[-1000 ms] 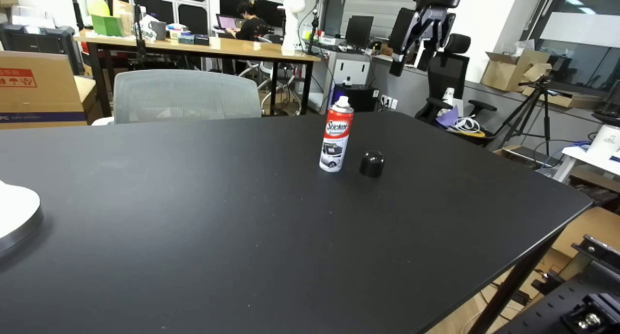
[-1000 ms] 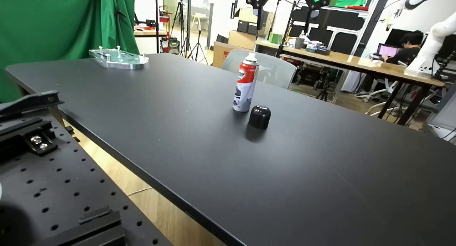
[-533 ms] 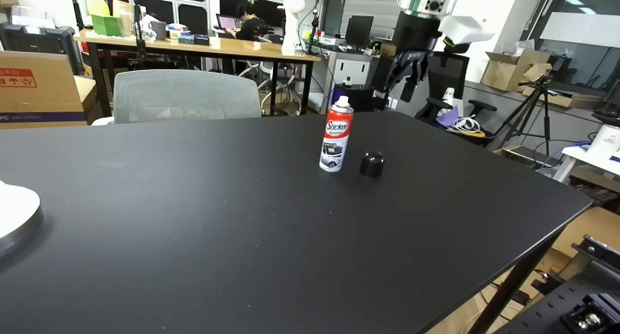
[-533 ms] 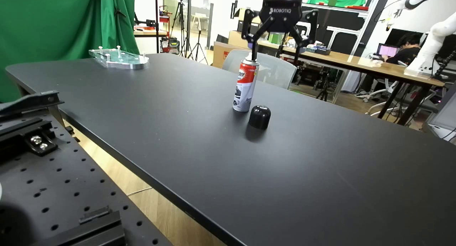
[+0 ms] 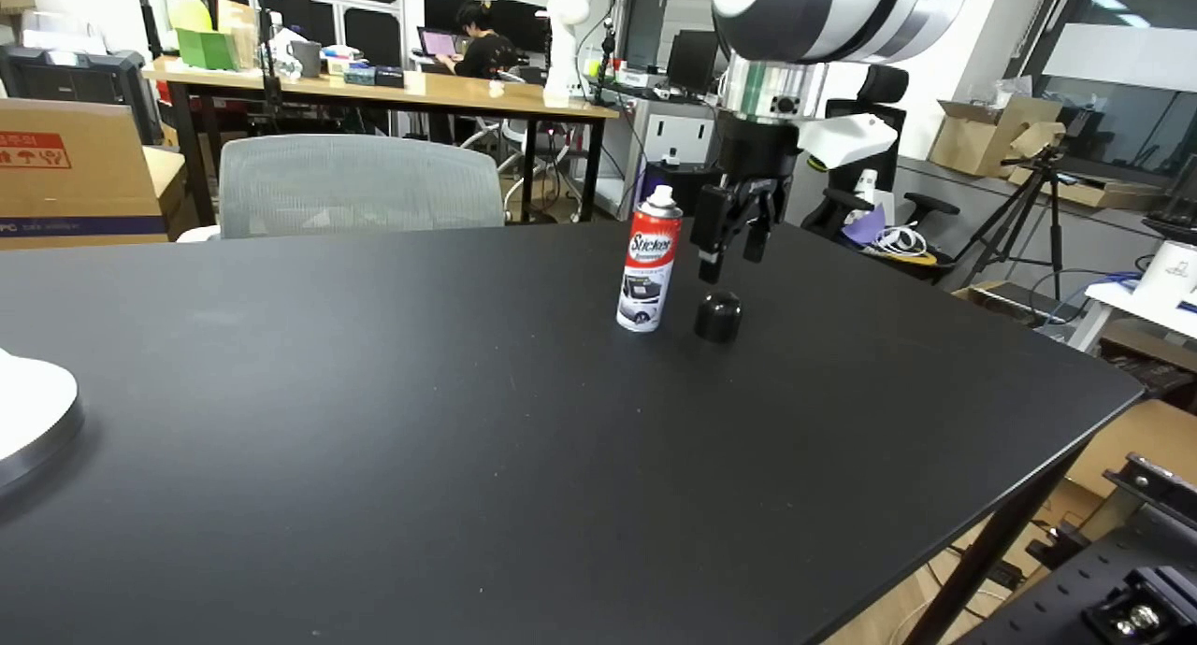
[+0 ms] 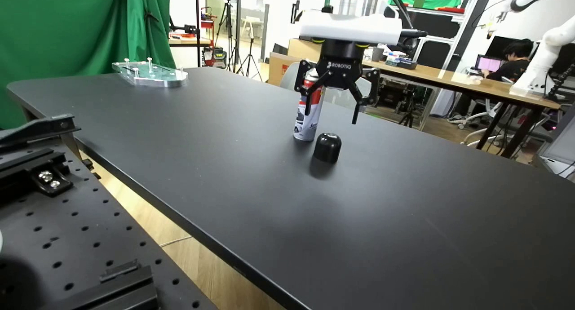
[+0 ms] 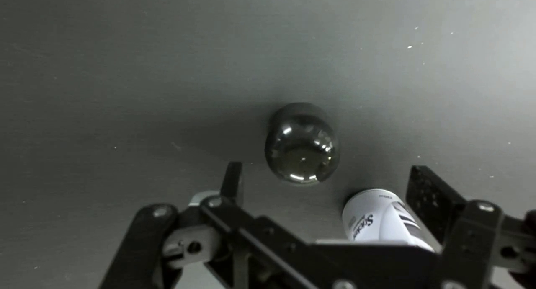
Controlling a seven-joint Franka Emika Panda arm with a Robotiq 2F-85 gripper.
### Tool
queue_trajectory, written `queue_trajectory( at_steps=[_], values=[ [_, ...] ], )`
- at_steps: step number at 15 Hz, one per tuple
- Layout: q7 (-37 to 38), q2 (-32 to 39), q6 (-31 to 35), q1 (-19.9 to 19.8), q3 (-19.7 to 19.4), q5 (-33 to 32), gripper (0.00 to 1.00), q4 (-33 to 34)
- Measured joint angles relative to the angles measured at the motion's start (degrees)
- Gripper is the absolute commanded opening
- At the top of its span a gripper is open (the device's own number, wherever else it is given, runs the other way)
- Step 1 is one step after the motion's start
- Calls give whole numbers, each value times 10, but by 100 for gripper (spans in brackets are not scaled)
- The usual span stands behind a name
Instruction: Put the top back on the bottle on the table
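Note:
The top point(image 5: 718, 317), a black domed cap, stands on the black table point(image 5: 421, 421) beside the bottle point(image 5: 650, 262). The bottle is upright, white with a red upper label and a bare white nozzle. My gripper point(image 5: 732, 264) is open and empty above the table, pointing down. In an exterior view the gripper point(image 6: 331, 117) hangs above and behind the top point(image 6: 327, 148), and one finger covers part of the bottle point(image 6: 306, 123). In the wrist view the top point(image 7: 302, 150) lies ahead of the open fingers; the bottle point(image 7: 372, 222) shows between them near the right finger, its upper part hidden.
A clear plate with pegs point(image 6: 150, 75) lies at the table's far end. A white rounded object point(image 5: 33, 411) is at the table's left edge. A grey chair point(image 5: 360, 185) stands behind the table. A perforated black platform point(image 6: 90, 220) is beside the table.
My gripper has come down from high above the table to just above the top, close beside the bottle, staying open. The top and the bottle have not moved.

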Motion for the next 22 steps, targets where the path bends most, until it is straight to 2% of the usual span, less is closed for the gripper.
queue_trajectory(
  at_steps=[5, 16, 17, 19, 22],
  values=[
    [-7, 30, -13, -2, 10, -6, 100, 22],
    [-7, 72, -14, -22, 8, -25, 100, 44],
    [-7, 78, -14, -22, 8, -25, 77, 49],
    [-7, 89, -14, -23, 8, -24, 69, 60],
    [-7, 103, -14, -25, 12, -22, 45, 76]
  ],
)
